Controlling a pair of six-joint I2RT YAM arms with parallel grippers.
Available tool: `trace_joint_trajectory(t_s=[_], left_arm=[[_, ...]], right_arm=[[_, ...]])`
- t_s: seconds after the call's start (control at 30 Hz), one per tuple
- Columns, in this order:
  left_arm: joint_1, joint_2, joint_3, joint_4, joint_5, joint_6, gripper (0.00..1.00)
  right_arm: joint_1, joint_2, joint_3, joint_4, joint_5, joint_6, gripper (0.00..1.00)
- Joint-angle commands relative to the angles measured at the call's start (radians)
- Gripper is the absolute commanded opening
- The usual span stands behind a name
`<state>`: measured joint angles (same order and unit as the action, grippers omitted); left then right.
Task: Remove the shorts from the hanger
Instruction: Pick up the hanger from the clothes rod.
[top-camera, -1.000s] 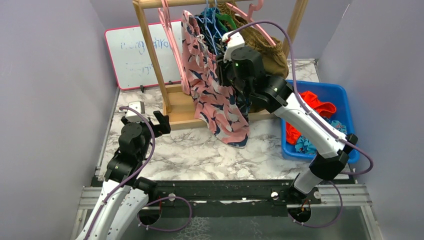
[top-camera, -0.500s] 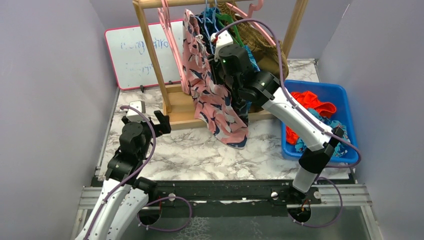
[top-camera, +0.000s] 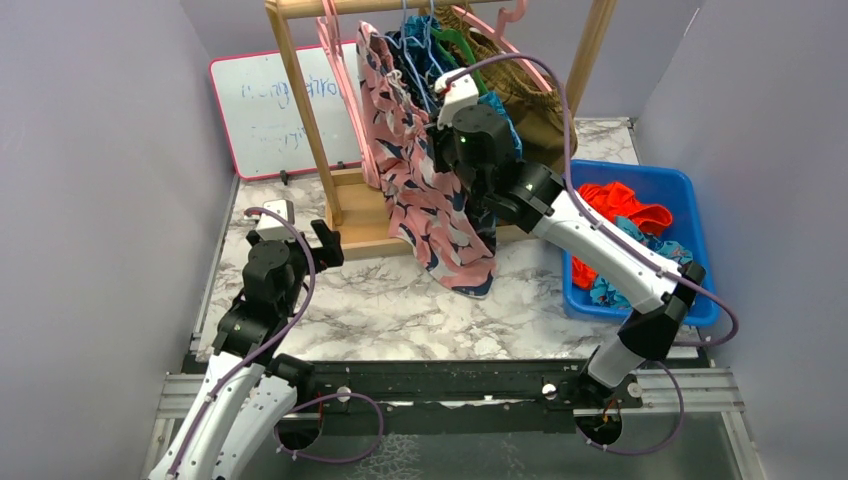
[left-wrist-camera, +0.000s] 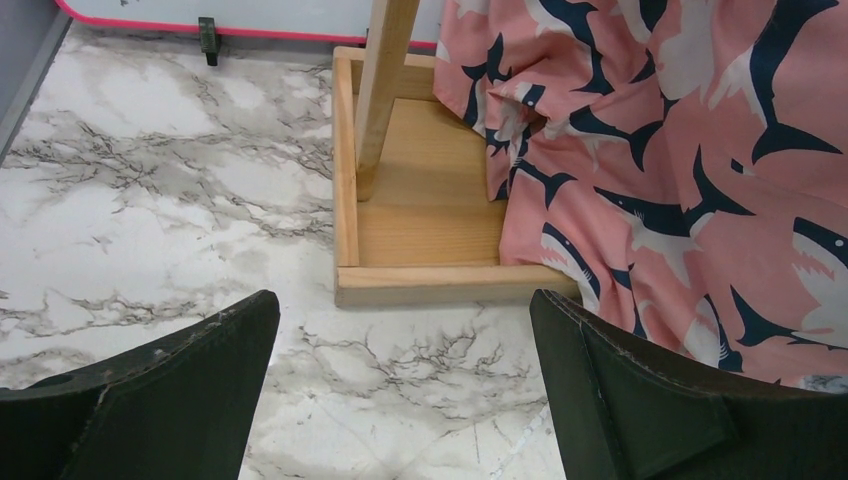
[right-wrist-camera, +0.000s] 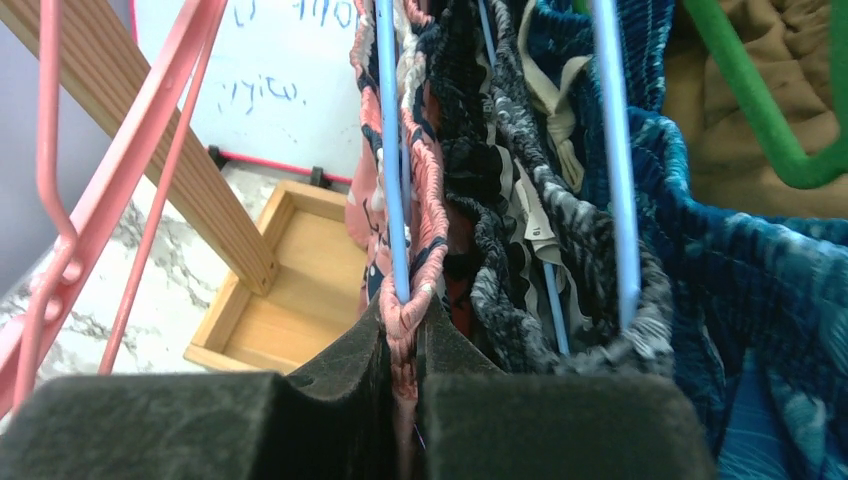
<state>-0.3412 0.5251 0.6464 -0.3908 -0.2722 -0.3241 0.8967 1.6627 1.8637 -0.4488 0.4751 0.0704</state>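
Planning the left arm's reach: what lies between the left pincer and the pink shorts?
Left wrist view: marble tabletop and the wooden rack base's corner, between left pincer and pink shorts.

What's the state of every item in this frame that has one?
pink shark-print shorts: on blue hanger, waistband pinched.
black patterned shorts: hanging.
teal-blue shorts: hanging.
right tool: shut on pink shark-print shorts.
left tool: open, empty.
blue bin: holds orange shorts.
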Motion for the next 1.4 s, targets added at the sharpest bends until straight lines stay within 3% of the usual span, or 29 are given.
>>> trace_joint_trajectory(t_s=[0.0, 0.17, 0.47, 0.83, 0.97, 1.1, 1.27, 1.37], left_arm=[[0.005, 0.0, -0.008, 0.02, 0.025, 0.011, 0.99], [0.006, 0.002, -0.007, 0.017, 0.023, 0.013, 0.99], [0.006, -0.005, -0.007, 0.014, 0.009, 0.011, 0.99], [0.005, 0.011, -0.004, 0.016, 0.014, 0.01, 0.99], [0.007, 0.014, -0.002, 0.018, 0.012, 0.01, 0.99], [0.006, 0.016, -0.002, 0.017, 0.013, 0.008, 0.99], [0.006, 0.023, 0.001, 0.013, 0.0, 0.013, 0.99], [0.006, 0.016, 0.006, 0.0, -0.021, 0.008, 0.99]], right_arm=[[0.002, -0.115, -0.146, 0.294, 0.0, 0.032, 0.01], [-0.011, -0.161, -0.281, 0.601, -0.01, -0.012, 0.01], [-0.013, -0.17, -0.286, 0.655, -0.077, -0.015, 0.01], [-0.013, -0.262, -0.291, 0.356, -0.209, 0.036, 0.01], [-0.013, -0.33, -0.355, 0.266, -0.273, 0.054, 0.01], [-0.013, -0.422, -0.457, 0.171, -0.217, 0.086, 0.01], [-0.013, -0.541, -0.608, 0.097, -0.415, 0.13, 0.01], [-0.013, -0.637, -0.718, 0.043, -0.421, 0.211, 0.01]])
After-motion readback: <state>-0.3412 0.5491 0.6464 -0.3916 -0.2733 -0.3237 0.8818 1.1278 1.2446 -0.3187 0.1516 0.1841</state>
